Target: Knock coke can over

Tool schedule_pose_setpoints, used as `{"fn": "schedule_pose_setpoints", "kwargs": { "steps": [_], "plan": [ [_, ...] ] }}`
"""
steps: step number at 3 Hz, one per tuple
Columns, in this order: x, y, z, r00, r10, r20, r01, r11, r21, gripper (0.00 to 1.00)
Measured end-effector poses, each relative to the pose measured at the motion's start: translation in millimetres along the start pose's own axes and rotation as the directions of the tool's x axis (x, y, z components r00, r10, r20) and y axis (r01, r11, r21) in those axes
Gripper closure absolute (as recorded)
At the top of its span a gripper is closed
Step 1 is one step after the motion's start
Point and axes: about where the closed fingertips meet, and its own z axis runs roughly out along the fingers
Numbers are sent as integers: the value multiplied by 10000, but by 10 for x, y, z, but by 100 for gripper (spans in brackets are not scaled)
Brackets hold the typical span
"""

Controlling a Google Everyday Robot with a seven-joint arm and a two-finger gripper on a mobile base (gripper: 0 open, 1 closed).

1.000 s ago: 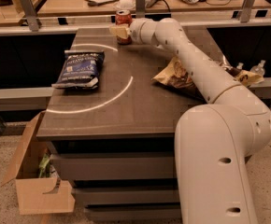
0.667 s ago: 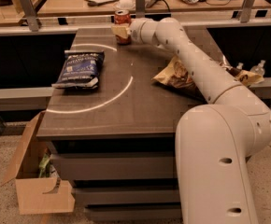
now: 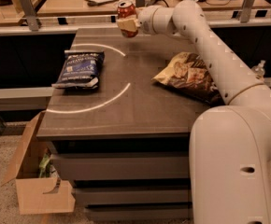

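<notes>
Red coke can (image 3: 125,9), cream gripper (image 3: 127,26) beside — navy bag (image 3: 81,69)

The one camera looks from high behind the arm's shoulder (image 3: 238,162) (looming close at lower right), facing down and forward across the table (image 3: 140,101) to its far edge, where the gripper (image 3: 128,26) is at the coke can (image 3: 125,9).

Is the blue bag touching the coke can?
No, the blue bag lies far from the coke can, which sits at the gripper by the far edge.
</notes>
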Motion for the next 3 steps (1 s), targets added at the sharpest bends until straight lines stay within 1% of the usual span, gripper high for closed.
{"fn": "schedule_pose_setpoints", "kwargs": {
  "steps": [1, 2, 3],
  "plan": [
    [-90, 95, -448, 9976, -582, 384, 624, 9908, -1200, 100],
    [-59, 294, -929, 9734, -2267, 329, 2281, 9460, -2301, 100],
    [114, 534, -1303, 8947, -4456, -308, 4082, 8437, -3486, 100]
  ]
}}
